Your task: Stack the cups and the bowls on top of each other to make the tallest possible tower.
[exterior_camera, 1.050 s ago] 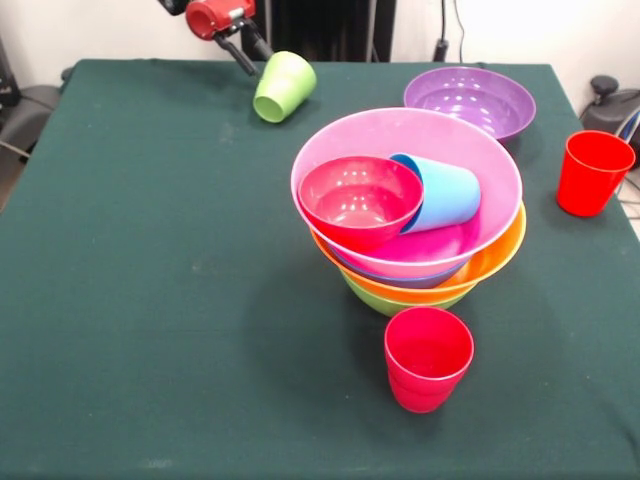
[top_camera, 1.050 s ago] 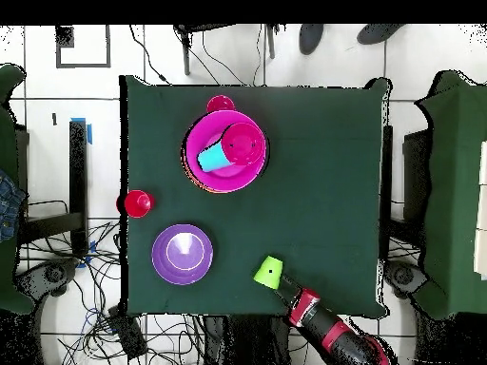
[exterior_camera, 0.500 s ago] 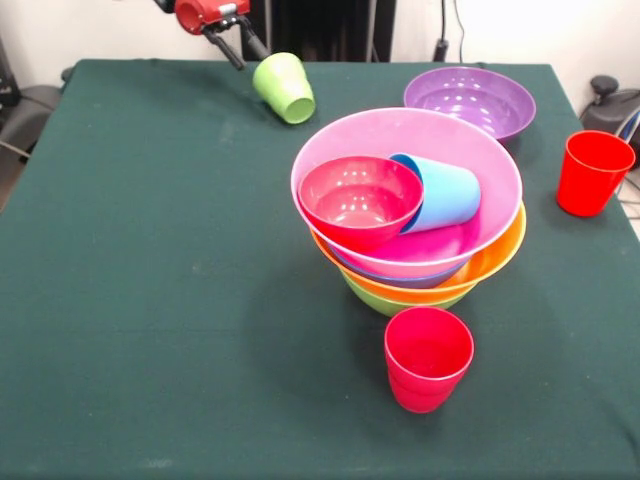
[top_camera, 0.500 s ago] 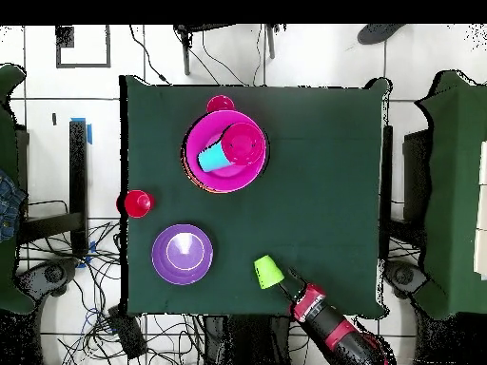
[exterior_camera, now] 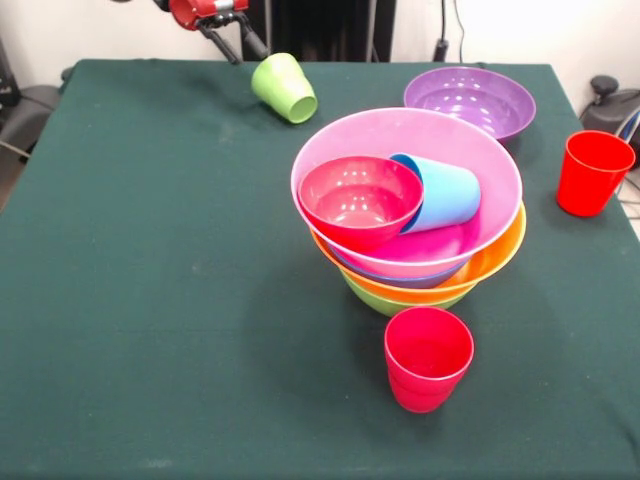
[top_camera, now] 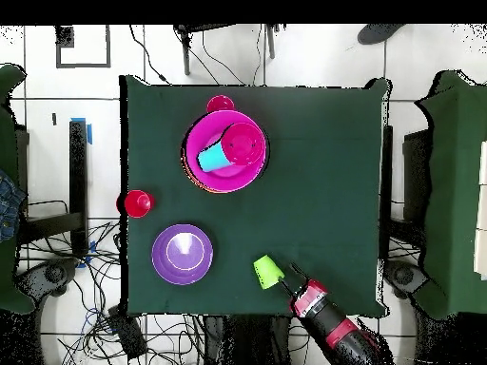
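The tower (exterior_camera: 410,250) of nested bowls stands on the green counter (exterior_camera: 150,300), the pink bowl (exterior_camera: 460,175) uppermost and widest, with orange (exterior_camera: 495,258), blue and lime green rims showing beneath it. Inside the pink bowl the small red bowl (exterior_camera: 360,200) sits tilted, and the sky blue cup (exterior_camera: 440,192) lies on its side touching it. One red cup (exterior_camera: 428,358) stands upright just in front of the tower; the other red cup (exterior_camera: 593,172) stands well off to the tower's side, near the counter's edge. The purple bowl (exterior_camera: 469,100) sits empty behind the tower.

The lime green cup (exterior_camera: 284,88) lies tipped on its side behind the tower, well apart from it. The pincer (exterior_camera: 230,38) hangs just beside that cup, apart from it and gripping nothing; it is spread open.

I judge the step in hand to be fetching the lime green cup. The next move calls for seizing it despite its sideways lie, then carrying it to the tower and setting it down steadily, since the pink bowl's loose contents leave little level footing
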{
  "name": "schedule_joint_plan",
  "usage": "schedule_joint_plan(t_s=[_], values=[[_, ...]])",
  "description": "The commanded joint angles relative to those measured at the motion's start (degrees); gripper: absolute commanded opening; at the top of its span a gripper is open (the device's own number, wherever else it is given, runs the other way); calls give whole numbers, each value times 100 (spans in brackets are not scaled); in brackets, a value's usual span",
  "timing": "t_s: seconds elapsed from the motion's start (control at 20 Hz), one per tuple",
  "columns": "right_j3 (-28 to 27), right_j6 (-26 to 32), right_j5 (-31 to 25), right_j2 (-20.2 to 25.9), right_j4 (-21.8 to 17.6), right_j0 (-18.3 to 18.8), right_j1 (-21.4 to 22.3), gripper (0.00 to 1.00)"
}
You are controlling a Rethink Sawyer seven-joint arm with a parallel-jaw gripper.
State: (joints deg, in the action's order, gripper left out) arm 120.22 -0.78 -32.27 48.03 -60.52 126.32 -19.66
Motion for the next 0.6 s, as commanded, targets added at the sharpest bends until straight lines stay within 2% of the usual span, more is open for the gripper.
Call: schedule_joint_plan(t_s=[0.05,0.15,0.35,0.6], values=[[-757,1880,210,145,-140,-204,-558,100],[-832,1927,210,101,-166,-193,-606,100],[-896,1535,328,42,-368,-380,-381,100],[-919,640,534,-4,-556,-764,122,100]])
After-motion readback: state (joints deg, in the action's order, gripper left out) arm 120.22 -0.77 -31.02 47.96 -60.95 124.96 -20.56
